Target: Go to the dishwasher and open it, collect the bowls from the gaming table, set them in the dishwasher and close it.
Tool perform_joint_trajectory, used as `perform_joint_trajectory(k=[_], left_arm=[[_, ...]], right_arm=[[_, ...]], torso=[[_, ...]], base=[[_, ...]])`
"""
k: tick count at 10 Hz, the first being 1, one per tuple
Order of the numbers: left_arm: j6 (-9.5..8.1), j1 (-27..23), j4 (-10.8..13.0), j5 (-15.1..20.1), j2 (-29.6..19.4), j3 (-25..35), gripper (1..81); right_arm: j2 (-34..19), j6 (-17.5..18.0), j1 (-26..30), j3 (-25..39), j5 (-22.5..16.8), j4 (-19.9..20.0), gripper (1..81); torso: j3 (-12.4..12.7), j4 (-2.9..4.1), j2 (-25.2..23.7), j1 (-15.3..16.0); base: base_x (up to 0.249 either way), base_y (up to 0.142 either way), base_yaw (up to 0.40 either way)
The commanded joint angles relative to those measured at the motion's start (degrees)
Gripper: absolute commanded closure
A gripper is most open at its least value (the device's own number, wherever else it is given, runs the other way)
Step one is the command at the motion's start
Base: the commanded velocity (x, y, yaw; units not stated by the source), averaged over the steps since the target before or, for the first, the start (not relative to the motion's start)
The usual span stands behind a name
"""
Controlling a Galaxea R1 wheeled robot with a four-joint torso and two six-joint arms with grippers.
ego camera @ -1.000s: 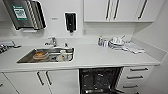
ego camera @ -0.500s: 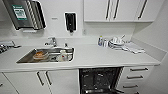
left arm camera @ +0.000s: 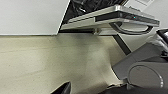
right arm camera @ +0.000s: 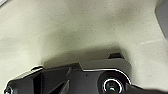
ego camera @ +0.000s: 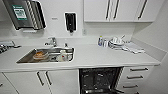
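The dishwasher (ego camera: 100, 80) sits under the white counter, right of the sink, and stands open with its dark inside and wire racks showing. In the left wrist view its dropped door (left arm camera: 110, 15) juts out above the beige floor, steel-fronted, with a curved bar handle (left arm camera: 132, 31) beneath it. A dark tip of my left gripper (left arm camera: 62, 88) pokes in at the picture's edge, low over the floor and away from the door. The bowls and the gaming table are out of view.
A steel sink (ego camera: 47, 55) holds dishes, with a tap (ego camera: 52, 41) behind it. Plates and bottles (ego camera: 116, 43) crowd the counter's back right. White drawers (ego camera: 136, 77) flank the dishwasher; wall cabinets (ego camera: 117, 10) hang above. The right wrist view has the beige floor (right arm camera: 75, 30).
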Motion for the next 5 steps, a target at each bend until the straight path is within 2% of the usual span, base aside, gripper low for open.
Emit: perform_joint_trajectory(k=[1, 3, 5], left_arm=[[-10.06, 5.1, -0.1, 3.1, 14.4, -18.2, 1.0], [-12.51, 5.6, -0.3, 7.1, 22.9, -27.3, 1.0], [-15.59, 5.9, -0.3, 9.9, 30.6, -37.0, 1.0]], right_arm=[[3.3, -7.7, -1.2, -5.8, 1.9, -0.7, 1.0], [8.5, -12.7, -3.9, -13.4, 2.2, -0.7, 1.0], [12.6, -15.2, -6.4, -19.3, 4.1, -0.6, 1.0]], torso=[[0.0, 0.0, 0.0, 0.0], [0.0, 0.0, 0.0, 0.0], [0.0, 0.0, 0.0, 0.0]], base=[[0.0, 0.0, 0.0], [0.0, 0.0, 0.0], [0.0, 0.0, 0.0]])
